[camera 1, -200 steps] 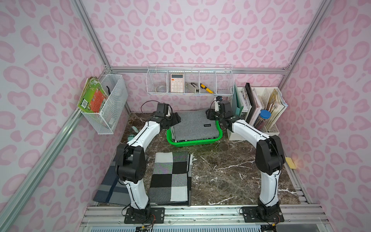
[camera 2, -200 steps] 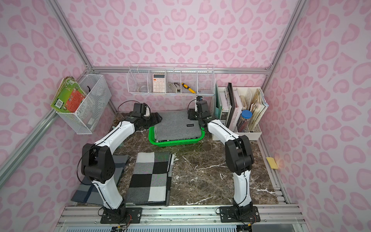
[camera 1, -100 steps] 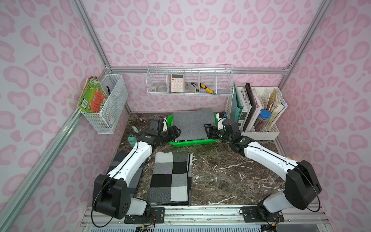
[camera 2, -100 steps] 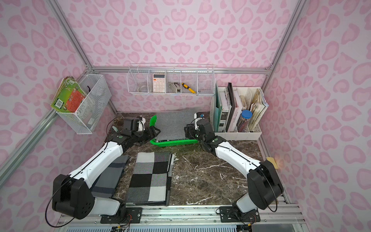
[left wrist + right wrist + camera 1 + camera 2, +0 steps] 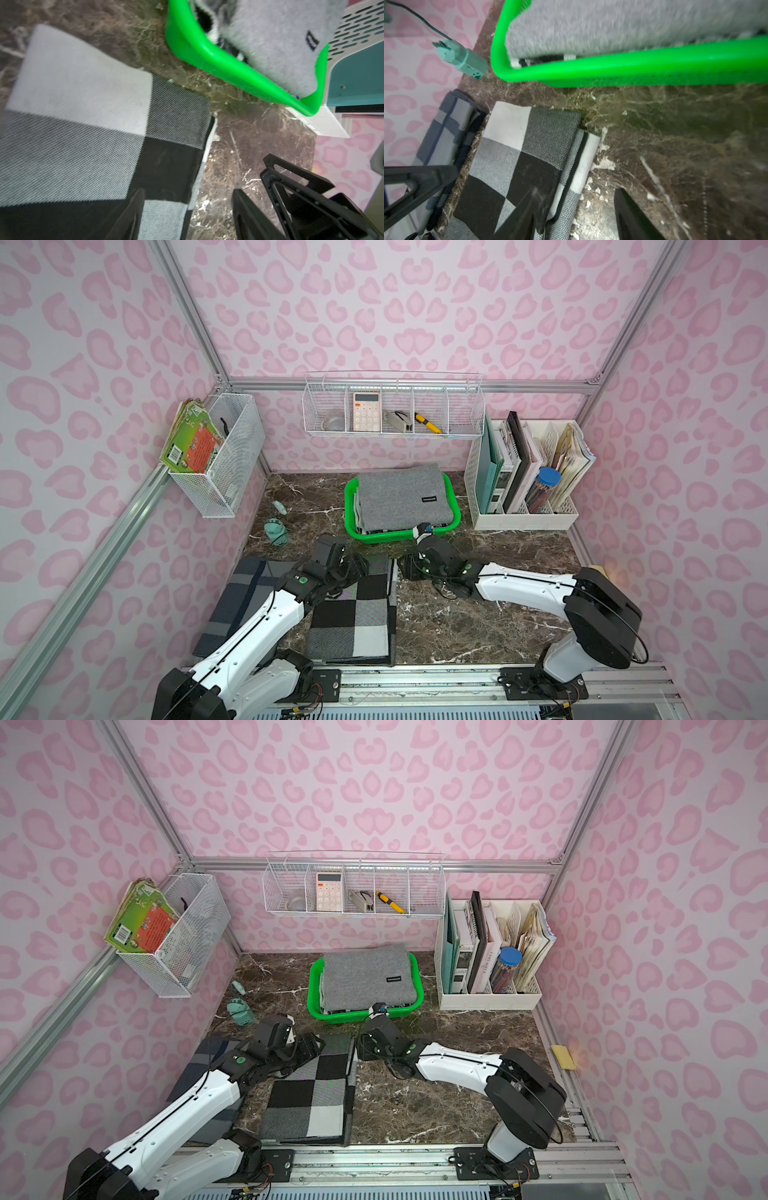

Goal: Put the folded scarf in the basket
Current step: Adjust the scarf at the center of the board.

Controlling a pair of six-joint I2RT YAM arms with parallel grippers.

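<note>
The green basket (image 5: 399,536) (image 5: 357,1016) stands at the back middle of the marble table, with a grey folded scarf (image 5: 401,497) (image 5: 368,977) lying in it. A black-and-white checked folded scarf (image 5: 353,622) (image 5: 307,1102) lies flat near the front. My left gripper (image 5: 357,568) (image 5: 188,193) is open above the checked scarf's far end. One of its fingers is over the cloth (image 5: 83,124), the other over bare marble. My right gripper (image 5: 405,566) (image 5: 576,193) is open at the scarf's far right corner (image 5: 529,155), straddling its edge without gripping it.
A navy-and-grey plaid folded scarf (image 5: 237,597) (image 5: 444,128) lies left of the checked one. A teal device (image 5: 276,529) sits at the back left. A white file organiser (image 5: 528,489) stands right of the basket. White wire baskets (image 5: 395,410) (image 5: 224,456) hang on the walls.
Both arms have drawn back from the basket's sides toward the front, down to the checked scarf's far end. The basket, tilted half a second ago, now sits flat.
</note>
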